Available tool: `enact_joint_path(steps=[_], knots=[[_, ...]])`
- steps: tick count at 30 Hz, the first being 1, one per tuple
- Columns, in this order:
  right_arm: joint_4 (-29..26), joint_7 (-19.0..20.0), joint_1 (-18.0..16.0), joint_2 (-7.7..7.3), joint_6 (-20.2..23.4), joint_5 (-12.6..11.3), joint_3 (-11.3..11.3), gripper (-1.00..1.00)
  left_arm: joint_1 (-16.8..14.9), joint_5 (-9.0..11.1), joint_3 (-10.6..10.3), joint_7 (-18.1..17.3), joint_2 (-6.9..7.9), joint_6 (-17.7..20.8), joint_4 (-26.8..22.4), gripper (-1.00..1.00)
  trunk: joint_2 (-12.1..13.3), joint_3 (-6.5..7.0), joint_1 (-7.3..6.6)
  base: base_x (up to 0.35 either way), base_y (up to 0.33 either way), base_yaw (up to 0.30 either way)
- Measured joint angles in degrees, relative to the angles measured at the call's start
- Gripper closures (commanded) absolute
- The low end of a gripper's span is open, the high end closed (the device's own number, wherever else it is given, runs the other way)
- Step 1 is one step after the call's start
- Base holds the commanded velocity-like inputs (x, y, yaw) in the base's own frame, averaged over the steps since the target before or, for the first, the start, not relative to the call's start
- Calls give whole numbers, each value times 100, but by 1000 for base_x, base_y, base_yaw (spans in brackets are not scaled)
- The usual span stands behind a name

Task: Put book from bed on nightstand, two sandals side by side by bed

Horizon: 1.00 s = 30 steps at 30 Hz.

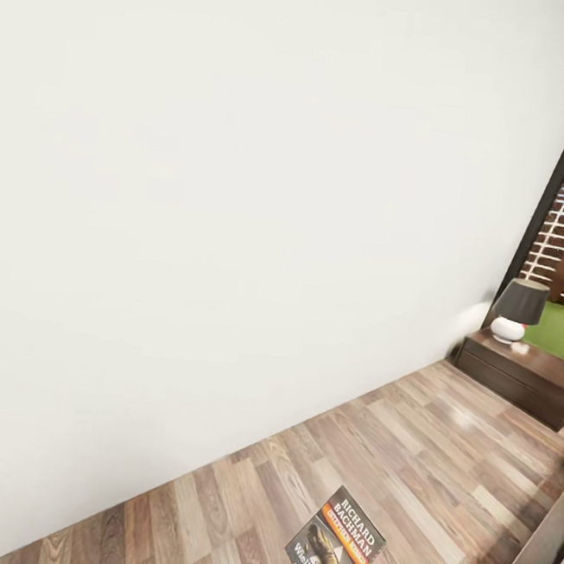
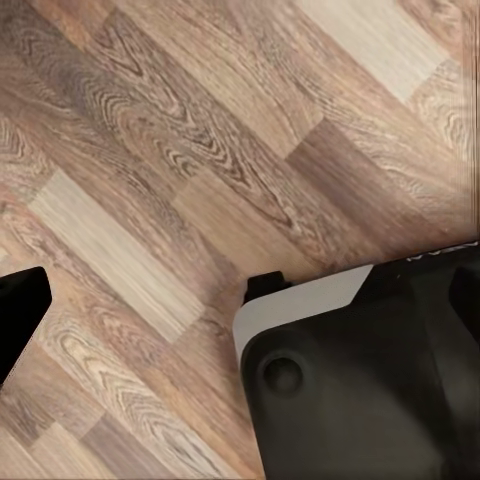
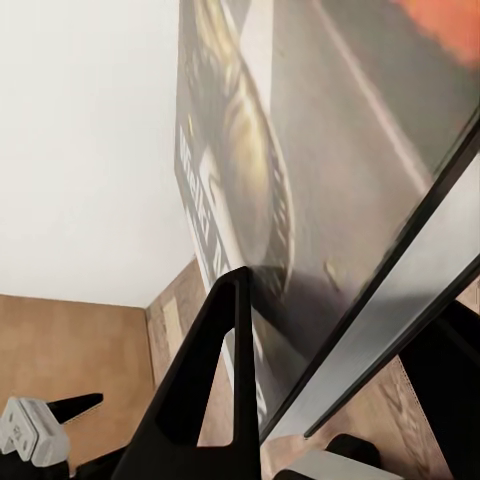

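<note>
We see a wide strip of bare floor (image 1: 403,451) running along the white wall (image 1: 240,182), and this strip leads to the nightstand (image 1: 524,377) in the far corner. The nightstand stands against the wall, just beside the dark window frame (image 1: 563,173), and a lamp (image 1: 517,311) with a dark shade stands on its top, near the wall side. The front part of the top is free. Across the floor strip from the wall, the brown edge of the bed (image 1: 531,551) bounds the passage.

The book (image 1: 337,540) is held above the floor, well apart from the nightstand, tilted with its cover toward us. In the right wrist view the right gripper (image 3: 300,360) is closed on the book (image 3: 300,150): one dark finger (image 3: 215,390) lies on the cover and the other is behind the book's edge.

In the left wrist view the left arm hangs over the floor (image 2: 200,150), beside the dark robot base (image 2: 370,380); both fingers show, wide apart, so its jaws are open
</note>
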Motion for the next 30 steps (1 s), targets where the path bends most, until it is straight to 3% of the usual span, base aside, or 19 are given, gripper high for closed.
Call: enact_joint_path(steps=[30], knots=[[8, 36, 0, -51, 13, -6, -8, 100, 1, 0, 0, -4, -21, 5, 0, -100, 0, 0, 1, 7, -9, -293]])
